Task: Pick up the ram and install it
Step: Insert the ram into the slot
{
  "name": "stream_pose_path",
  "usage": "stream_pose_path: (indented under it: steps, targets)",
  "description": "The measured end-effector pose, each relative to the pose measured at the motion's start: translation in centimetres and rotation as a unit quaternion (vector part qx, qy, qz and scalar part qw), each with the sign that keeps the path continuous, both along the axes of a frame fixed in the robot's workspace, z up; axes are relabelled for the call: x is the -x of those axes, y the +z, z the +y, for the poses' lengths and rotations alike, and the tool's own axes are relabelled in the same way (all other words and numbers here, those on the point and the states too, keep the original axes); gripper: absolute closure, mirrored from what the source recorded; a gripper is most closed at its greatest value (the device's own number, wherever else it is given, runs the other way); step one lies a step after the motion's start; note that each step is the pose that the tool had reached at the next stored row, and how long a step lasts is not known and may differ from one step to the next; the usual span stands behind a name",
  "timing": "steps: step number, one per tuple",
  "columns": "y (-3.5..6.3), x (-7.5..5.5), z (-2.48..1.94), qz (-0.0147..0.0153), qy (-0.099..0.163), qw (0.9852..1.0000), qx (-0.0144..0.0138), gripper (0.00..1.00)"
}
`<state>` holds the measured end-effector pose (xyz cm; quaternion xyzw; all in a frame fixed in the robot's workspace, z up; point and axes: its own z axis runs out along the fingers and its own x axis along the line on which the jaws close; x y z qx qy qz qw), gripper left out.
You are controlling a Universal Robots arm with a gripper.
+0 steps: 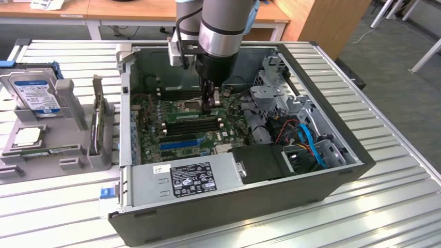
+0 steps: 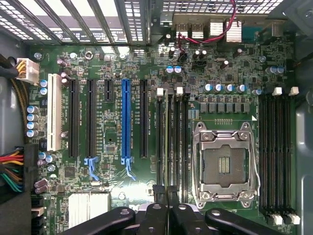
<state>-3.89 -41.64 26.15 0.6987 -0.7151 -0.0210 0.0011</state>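
Note:
The ram (image 1: 193, 114) is a thin green stick held by my gripper above the black memory slots in the middle of the motherboard, inside the open computer case (image 1: 344, 170). In the wrist view the ram (image 2: 166, 142) runs lengthwise away from my fingertips. My gripper (image 1: 212, 103) reaches straight down into the case and stands over the end of the ram towards the exterior view's right. The gripper (image 2: 167, 192) is shut on the ram, its two black fingers gripping that end.
The bare CPU socket (image 2: 226, 166) lies beside the ram's slots, with more memory slots (image 2: 276, 152) beyond it. The power supply (image 1: 186, 178), a drive cage (image 1: 276, 98) and loose cables (image 1: 306, 139) crowd the case. Outside, a grey fixture (image 1: 69, 150) holds a hard drive (image 1: 33, 90).

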Motion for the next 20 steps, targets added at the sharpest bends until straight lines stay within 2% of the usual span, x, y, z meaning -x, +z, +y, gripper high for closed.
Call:
stream_pose_path:
  steps: [14, 20]
  targets:
    - [-1.43, 0.0, 0.0, 0.0, 0.0, 1.0, -0.0001, 0.89]
    - [-1.5, 0.0, 0.0, 0.0, 0.0, 1.0, 0.0, 0.89]
